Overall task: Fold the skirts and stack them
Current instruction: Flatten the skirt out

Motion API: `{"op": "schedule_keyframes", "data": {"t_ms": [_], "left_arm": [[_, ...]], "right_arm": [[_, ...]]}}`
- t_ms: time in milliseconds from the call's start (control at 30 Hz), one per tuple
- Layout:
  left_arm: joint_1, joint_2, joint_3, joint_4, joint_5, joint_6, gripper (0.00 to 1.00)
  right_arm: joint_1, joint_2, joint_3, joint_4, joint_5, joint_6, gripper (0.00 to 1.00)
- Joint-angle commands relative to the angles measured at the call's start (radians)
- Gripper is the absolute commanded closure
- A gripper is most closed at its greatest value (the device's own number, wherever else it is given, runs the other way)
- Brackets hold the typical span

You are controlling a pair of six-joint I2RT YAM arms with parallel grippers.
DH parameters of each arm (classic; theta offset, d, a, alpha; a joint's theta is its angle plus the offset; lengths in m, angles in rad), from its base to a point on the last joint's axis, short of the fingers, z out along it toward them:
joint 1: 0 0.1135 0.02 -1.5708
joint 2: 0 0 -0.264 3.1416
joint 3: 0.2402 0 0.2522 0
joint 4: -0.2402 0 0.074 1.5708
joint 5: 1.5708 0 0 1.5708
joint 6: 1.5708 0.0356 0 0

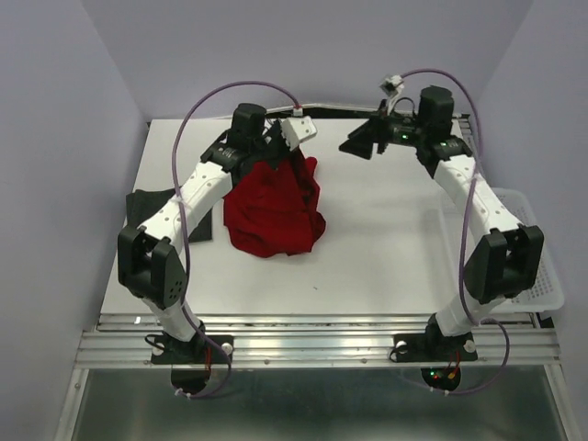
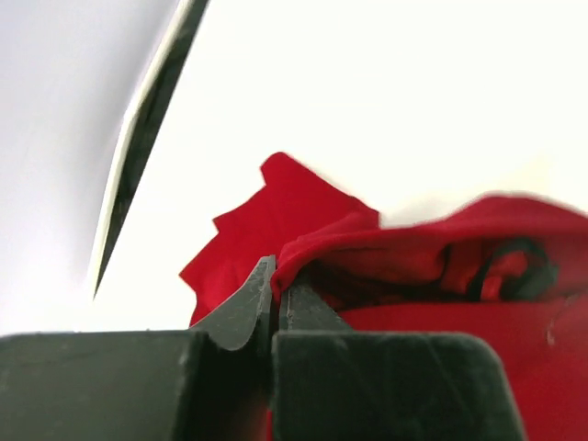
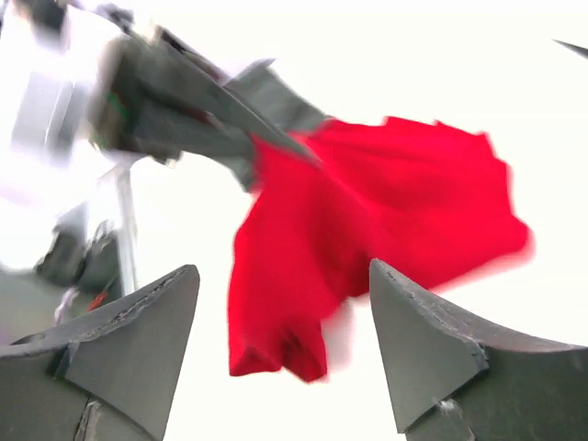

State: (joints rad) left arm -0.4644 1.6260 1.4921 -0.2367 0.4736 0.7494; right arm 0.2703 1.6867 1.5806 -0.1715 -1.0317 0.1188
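The red skirt (image 1: pixel 276 209) hangs bunched from my left gripper (image 1: pixel 277 140) at the back of the table, its lower part resting on the surface. In the left wrist view the left gripper (image 2: pixel 275 280) is shut on a fold of the red skirt (image 2: pixel 423 266). My right gripper (image 1: pixel 361 145) is open and empty, to the right of the skirt and apart from it. In the right wrist view the right gripper (image 3: pixel 283 276) frames the hanging red skirt (image 3: pixel 386 211), with the left gripper (image 3: pixel 202 101) above it. The dark grey skirt (image 1: pixel 147 209) lies flat at the table's left edge, partly under the left arm.
A white mesh basket (image 1: pixel 537 266) stands on the table at its right edge beside the right arm. The white table (image 1: pixel 367 266) has a metal rail along its near edge. Purple walls close in the back and sides.
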Motion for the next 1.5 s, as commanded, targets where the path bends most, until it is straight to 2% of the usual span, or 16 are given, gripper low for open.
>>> {"op": "schedule_keyframes", "data": {"t_ms": [0,100,167,233,333,467,567,667,800,1033,1133,1267,1367,1467], "left_arm": [[0.007,0.058,0.216,0.076,-0.330,-0.319,1.00],[0.021,0.197,0.380,-0.021,-0.414,-0.454,1.00],[0.030,0.290,0.573,-0.104,-0.460,-0.560,1.00],[0.039,0.342,0.617,-0.141,-0.446,-0.625,1.00],[0.041,0.350,0.613,-0.128,-0.417,-0.634,1.00],[0.043,0.350,0.600,-0.121,-0.415,-0.637,1.00],[0.044,0.339,0.586,-0.115,-0.415,-0.628,1.00],[0.047,0.333,0.574,-0.115,-0.411,-0.611,1.00],[0.073,0.311,0.556,-0.121,-0.362,-0.596,1.00],[0.132,0.313,0.574,-0.185,-0.164,-0.518,1.00],[0.145,0.330,0.600,-0.220,-0.121,-0.490,1.00],[0.164,0.350,0.631,-0.250,-0.093,-0.483,1.00],[0.168,0.362,0.654,-0.263,-0.078,-0.484,1.00],[0.173,0.373,0.677,-0.282,-0.070,-0.482,1.00]], "right_arm": [[-0.132,-0.109,-0.128,0.125,0.084,0.150,0.20],[-0.132,-0.165,-0.296,0.147,0.061,0.237,0.23],[-0.132,-0.205,-0.469,0.315,0.038,0.333,0.25],[-0.083,-0.219,-0.540,0.368,0.062,0.341,0.27],[-0.043,-0.217,-0.616,0.418,0.131,0.322,0.29],[-0.025,-0.104,-0.555,0.374,0.237,0.304,0.32],[-0.025,0.008,-0.495,0.369,0.332,0.344,0.27],[-0.025,0.086,-0.475,0.432,0.349,0.402,0.23],[-0.048,0.162,-0.478,0.672,0.303,0.444,0.22],[-0.069,0.321,-0.393,0.869,0.125,0.380,0.20],[-0.069,0.378,-0.334,0.862,0.070,0.325,0.17],[-0.079,0.471,-0.240,0.770,0.030,0.217,0.13],[-0.079,0.519,-0.194,0.777,0.001,0.241,0.12],[-0.079,0.564,-0.169,0.907,-0.014,0.372,0.18]]}}
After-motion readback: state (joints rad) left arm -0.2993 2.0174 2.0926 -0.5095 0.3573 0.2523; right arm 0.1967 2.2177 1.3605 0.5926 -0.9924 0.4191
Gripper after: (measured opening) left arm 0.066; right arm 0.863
